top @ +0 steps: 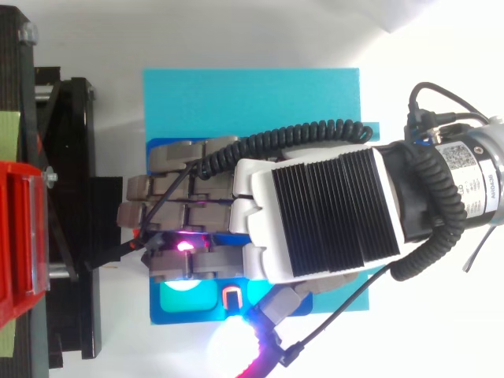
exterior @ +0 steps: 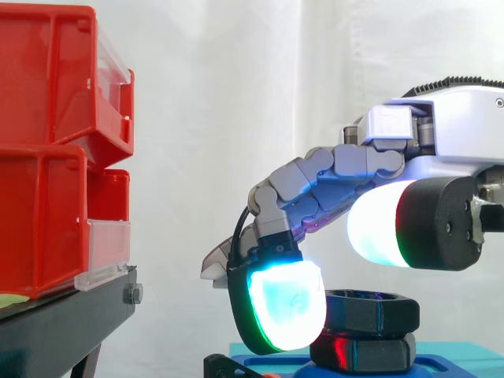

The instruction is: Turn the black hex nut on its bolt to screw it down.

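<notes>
The black hex nut [exterior: 372, 309] sits on its bolt above a second black hex piece [exterior: 370, 352], both standing on a blue base plate [top: 252, 102]. My hand [top: 315, 213] reaches in from the right and hangs over the nut, hiding it in the top view. Its fingers curl down round the nut's left side, and a cyan-white glowing fingertip [exterior: 285, 307] lies against that side. The thumb's white pad [exterior: 378, 224] hovers just above the nut with a gap under it.
Stacked red bins [exterior: 47, 157] rest on a black stand [exterior: 71, 315] at the left, a short way from the fingertips. The stand's edge [top: 71, 197] runs beside the blue plate. A white curtain hangs behind.
</notes>
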Available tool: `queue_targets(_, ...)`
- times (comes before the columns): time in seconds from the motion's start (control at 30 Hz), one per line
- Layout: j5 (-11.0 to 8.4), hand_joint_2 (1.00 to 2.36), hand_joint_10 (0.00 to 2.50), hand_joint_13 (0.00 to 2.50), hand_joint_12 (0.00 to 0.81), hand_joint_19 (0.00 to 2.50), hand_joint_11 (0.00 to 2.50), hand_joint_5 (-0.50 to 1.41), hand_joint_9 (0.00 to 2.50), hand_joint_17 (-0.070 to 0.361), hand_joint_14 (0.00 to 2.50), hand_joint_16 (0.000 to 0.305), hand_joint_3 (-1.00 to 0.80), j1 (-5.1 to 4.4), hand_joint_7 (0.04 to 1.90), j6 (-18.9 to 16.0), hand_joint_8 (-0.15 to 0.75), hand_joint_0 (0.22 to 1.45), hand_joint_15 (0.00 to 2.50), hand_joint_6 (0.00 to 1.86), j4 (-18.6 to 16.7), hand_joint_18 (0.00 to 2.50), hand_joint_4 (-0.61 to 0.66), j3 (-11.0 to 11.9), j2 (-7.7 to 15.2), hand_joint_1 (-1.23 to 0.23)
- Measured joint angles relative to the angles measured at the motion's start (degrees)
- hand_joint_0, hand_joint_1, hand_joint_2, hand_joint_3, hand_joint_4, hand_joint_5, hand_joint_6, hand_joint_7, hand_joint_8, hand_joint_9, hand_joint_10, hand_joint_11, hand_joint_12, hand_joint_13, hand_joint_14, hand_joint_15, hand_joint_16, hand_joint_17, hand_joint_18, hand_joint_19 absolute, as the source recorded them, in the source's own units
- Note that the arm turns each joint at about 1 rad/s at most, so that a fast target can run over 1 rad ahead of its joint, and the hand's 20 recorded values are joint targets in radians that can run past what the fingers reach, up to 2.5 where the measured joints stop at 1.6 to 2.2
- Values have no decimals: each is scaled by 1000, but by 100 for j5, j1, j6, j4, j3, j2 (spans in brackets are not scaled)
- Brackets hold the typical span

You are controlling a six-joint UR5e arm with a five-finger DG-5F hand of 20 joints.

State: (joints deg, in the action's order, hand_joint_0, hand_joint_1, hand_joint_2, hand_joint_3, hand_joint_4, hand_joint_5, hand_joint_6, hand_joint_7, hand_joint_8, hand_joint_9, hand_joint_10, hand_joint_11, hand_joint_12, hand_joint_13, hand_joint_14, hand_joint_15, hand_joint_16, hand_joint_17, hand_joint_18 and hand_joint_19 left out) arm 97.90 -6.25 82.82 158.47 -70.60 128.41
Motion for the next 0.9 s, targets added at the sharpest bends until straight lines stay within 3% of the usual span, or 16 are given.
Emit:
queue_targets(0.4,98,1000,4,588,375,221,182,-111,539,114,5,51,-500,81,1088,3,309,519,118,622,-43,527,280,-1,0,-261)
queue_targets(0.9,498,1000,4,587,373,228,188,-112,537,114,3,51,-500,376,1077,36,308,518,122,627,-141,526,283,0,0,-255)
